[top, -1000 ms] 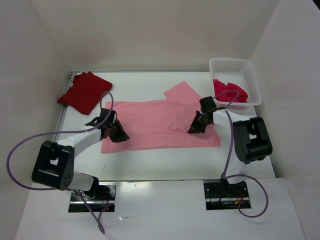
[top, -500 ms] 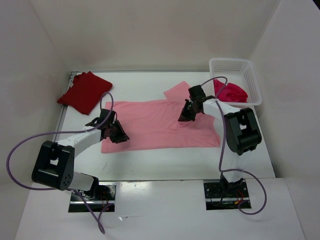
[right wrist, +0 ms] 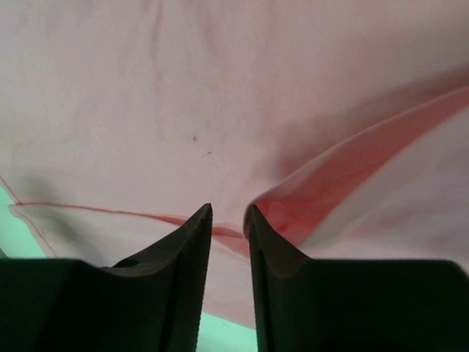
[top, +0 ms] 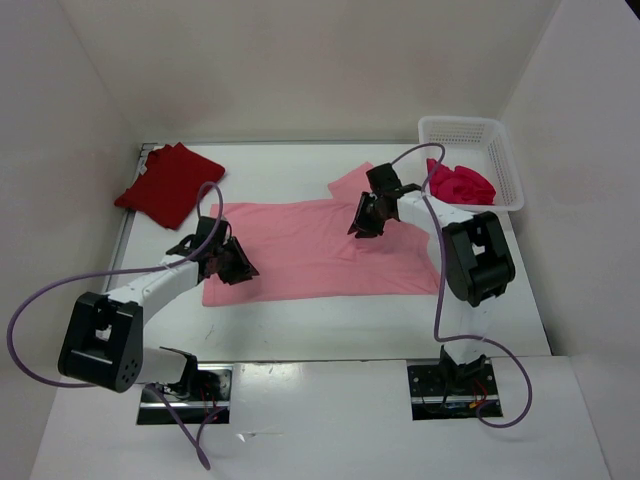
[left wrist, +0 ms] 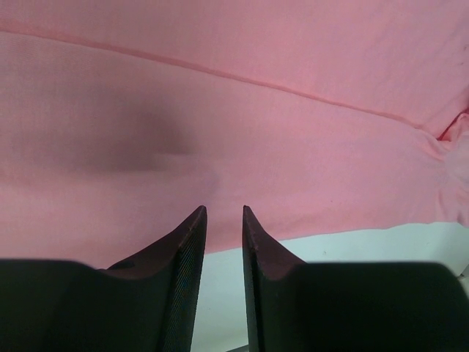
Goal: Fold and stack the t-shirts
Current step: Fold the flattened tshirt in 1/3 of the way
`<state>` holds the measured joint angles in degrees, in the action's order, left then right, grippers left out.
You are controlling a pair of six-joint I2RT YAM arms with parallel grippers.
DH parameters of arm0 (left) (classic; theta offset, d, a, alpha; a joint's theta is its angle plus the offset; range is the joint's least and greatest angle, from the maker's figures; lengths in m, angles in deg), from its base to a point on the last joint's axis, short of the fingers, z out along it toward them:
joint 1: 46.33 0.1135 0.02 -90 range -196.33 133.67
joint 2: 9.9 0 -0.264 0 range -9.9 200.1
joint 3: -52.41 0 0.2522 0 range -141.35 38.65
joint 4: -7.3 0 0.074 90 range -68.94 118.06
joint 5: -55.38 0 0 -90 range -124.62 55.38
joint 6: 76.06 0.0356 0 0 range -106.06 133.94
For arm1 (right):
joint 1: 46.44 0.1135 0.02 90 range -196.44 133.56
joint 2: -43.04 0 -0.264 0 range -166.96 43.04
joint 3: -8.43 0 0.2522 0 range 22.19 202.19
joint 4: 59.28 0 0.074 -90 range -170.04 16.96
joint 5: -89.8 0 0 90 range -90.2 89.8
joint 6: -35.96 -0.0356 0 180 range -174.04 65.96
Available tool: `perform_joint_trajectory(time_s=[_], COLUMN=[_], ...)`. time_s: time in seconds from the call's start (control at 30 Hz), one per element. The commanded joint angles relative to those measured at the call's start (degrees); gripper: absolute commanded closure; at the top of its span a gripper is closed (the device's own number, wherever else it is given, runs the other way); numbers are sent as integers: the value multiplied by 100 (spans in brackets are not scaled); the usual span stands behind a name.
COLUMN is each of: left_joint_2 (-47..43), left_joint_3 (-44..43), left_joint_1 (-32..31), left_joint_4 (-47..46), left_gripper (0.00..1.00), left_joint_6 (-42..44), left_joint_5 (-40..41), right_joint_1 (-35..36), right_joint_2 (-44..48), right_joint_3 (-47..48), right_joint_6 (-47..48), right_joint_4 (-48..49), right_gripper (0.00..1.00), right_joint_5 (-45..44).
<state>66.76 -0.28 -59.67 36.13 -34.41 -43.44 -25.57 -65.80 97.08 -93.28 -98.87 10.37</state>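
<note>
A light pink t-shirt (top: 300, 250) lies spread flat across the middle of the table. My left gripper (top: 238, 268) sits low at its near left corner. In the left wrist view it (left wrist: 224, 209) is open by a narrow gap, with bare table between the fingers and the pink cloth (left wrist: 256, 132) just ahead. My right gripper (top: 358, 225) hovers over the shirt's upper right part near the sleeve. Its jaws (right wrist: 229, 207) are open, and a raised fold of pink cloth (right wrist: 330, 176) touches the right fingertip. A dark red t-shirt (top: 168, 185) lies folded at the far left. A crimson t-shirt (top: 462, 185) is bunched in the basket.
The white mesh basket (top: 510, 170) stands at the far right corner. White walls close in the table on the left, back and right. Purple cables loop from both arms.
My right gripper has moved up and left across the pink shirt, shut briefly, and now stands open. The left gripper has stayed at the corner and opened slightly.
</note>
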Motion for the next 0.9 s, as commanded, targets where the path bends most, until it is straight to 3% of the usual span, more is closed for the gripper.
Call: perform_joint_trajectory(time_s=[0.0, 0.1, 0.17, 0.3, 0.43, 0.87], left_joint_2=[-187, -187, -239, -292, -292, -239], left_joint_3=[-246, -246, -246, -246, -184, -132], left_joint_1=[-10, -10, -10, -10, -10, -10], left_joint_4=[110, 163, 163, 110, -3, 57], left_gripper=[66, 66, 66, 66, 66, 66], left_joint_6=[63, 63, 63, 63, 63, 169], left_joint_5=[47, 47, 47, -6, -181, -182], right_joint_1=[41, 41, 41, 41, 41, 41], right_joint_2=[643, 1004, 1197, 1260, 900, -700], right_joint_3=[-17, -421, -633, -1046, -1117, 667], right_joint_6=[84, 84, 84, 84, 84, 268], right_joint_4=[-98, -98, -20, 86, 227, 350], right_gripper=[69, 78, 89, 100, 100, 100], right_joint_5=[-362, -581, -652, -565, -389, -266])
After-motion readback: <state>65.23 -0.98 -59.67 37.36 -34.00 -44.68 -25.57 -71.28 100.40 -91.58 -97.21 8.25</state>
